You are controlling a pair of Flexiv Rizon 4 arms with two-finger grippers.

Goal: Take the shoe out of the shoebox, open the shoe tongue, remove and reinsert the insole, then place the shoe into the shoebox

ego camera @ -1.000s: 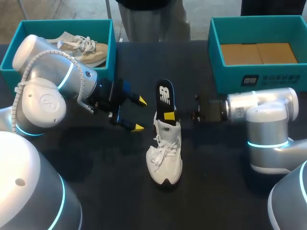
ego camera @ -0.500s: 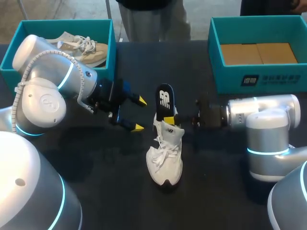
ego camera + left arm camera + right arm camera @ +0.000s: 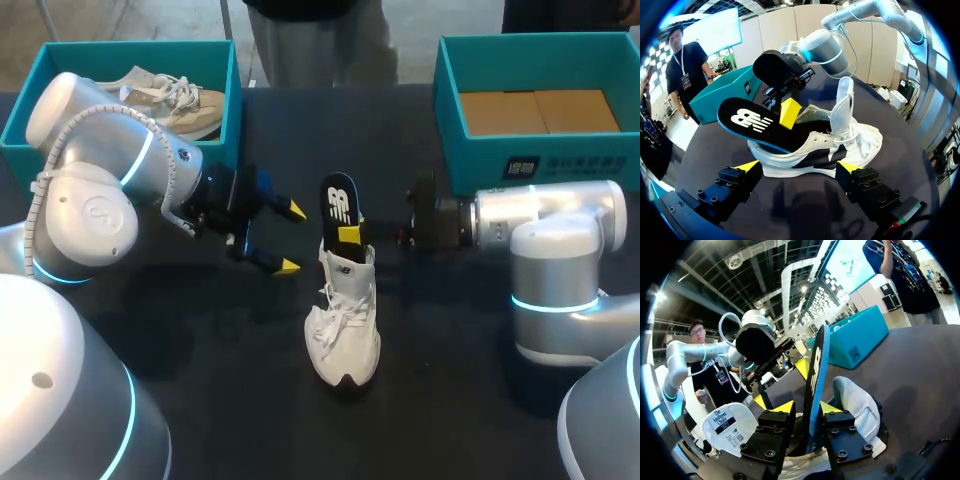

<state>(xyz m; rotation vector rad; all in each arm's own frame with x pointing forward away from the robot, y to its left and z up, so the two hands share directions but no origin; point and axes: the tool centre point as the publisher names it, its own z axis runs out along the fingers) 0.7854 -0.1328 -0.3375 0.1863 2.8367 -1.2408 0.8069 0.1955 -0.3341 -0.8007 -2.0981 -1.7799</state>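
A white sneaker [image 3: 345, 320] stands mid-table, toe toward me, its tongue raised. A black insole [image 3: 340, 205] sticks up out of its heel opening, the front end inside the shoe. My right gripper [image 3: 352, 238] is at the heel. In the right wrist view the insole [image 3: 816, 370] passes between its fingers, which stand slightly apart, so my right gripper [image 3: 808, 407] is open. My left gripper [image 3: 292, 238] hangs wide open just left of the shoe, holding nothing. In the left wrist view the sneaker [image 3: 830, 150] lies ahead of my left gripper [image 3: 799, 167].
A teal shoebox [image 3: 232, 100] at the back left holds a beige shoe [image 3: 175, 100]. Another teal shoebox [image 3: 540, 165] at the back right holds brown cardboard [image 3: 540, 110]. A person stands beyond the far table edge.
My right gripper's fingers have parted around the insole. The right arm rose a little, and the insole shifted slightly. The left arm kept still.
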